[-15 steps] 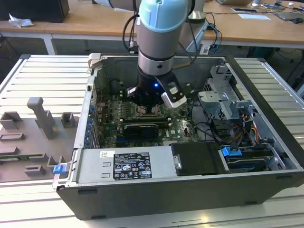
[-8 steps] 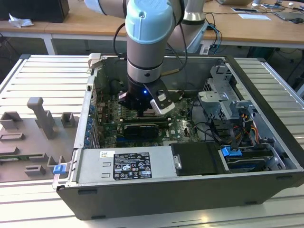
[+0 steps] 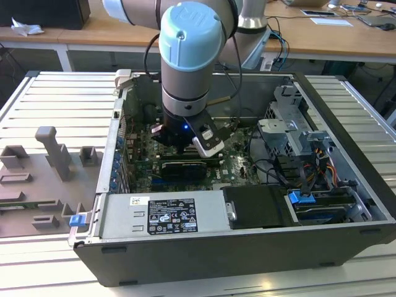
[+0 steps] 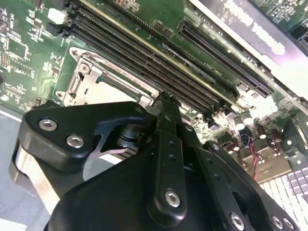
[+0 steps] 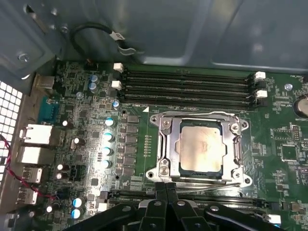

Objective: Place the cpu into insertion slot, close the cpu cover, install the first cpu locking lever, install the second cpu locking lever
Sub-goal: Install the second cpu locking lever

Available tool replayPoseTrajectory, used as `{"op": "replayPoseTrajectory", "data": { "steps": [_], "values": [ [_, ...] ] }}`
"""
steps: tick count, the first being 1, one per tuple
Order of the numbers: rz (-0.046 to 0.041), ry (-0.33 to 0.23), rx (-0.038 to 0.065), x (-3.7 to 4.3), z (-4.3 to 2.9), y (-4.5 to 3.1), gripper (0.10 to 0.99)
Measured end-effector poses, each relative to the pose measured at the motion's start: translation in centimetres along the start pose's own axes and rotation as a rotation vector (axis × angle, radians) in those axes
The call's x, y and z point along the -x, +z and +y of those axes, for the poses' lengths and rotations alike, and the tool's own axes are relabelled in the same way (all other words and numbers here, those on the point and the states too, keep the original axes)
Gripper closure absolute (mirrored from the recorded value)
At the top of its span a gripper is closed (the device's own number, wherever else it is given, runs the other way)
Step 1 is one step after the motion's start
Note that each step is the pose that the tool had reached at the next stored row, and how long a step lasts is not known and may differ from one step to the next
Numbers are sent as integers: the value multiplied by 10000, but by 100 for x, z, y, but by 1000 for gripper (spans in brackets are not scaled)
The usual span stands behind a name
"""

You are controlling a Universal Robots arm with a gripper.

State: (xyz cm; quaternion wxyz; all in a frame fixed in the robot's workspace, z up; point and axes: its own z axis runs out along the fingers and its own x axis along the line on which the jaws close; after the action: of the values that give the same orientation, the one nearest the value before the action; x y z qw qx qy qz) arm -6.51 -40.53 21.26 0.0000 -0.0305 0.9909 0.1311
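Claw (image 3: 185, 143) sits low inside the open case (image 3: 346, 93) in the exterior view, hanging over the green board (image 3: 238, 162) near the case's middle. Tips are lost behind the wrist body here, so no read on the jaws from this angle. Case rests on a slatted metal table (image 3: 55, 99); grey jig blocks (image 3: 52, 148) lie well apart on the exterior view's left.

Second wrist view: black fingers (image 4: 166, 144) look drawn together, tips meeting just beside the socket's metal frame. Nothing seen between them. Memory slots (image 4: 159, 57) run close past the tips.

First wrist view: fingertips (image 5: 166, 190) clenched, empty, touching or nearly touching the near edge of the cover (image 5: 166, 144). Cpu (image 5: 201, 148) lies flat in the slot (image 5: 182, 166), pale top showing through the cover's window. Cover appears down over it. A thin wire lever (image 5: 211, 179) runs along the frame edge nearest the claw; whether it is hooked I cannot tell.

Risks, as judgement:
- Tips are tight against frame and lever; a sideways push off line could slip off the wire and scrape the board or the card slot beside it.
- Pressing down on a cover not fully seated could load the cpu unevenly.
- Lever could spring back if not caught under its tab.
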Motion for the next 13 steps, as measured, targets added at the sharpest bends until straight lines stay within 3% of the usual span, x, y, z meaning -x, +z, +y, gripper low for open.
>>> {"op": "replayPoseTrajectory", "data": {
  "steps": [5,10,13],
  "values": [
    [-7,-3,136,-30,-22,73,980],
    [-24,-5,394,-73,-29,130,980],
    [-24,-5,419,-79,-10,149,980]
  ]
}}
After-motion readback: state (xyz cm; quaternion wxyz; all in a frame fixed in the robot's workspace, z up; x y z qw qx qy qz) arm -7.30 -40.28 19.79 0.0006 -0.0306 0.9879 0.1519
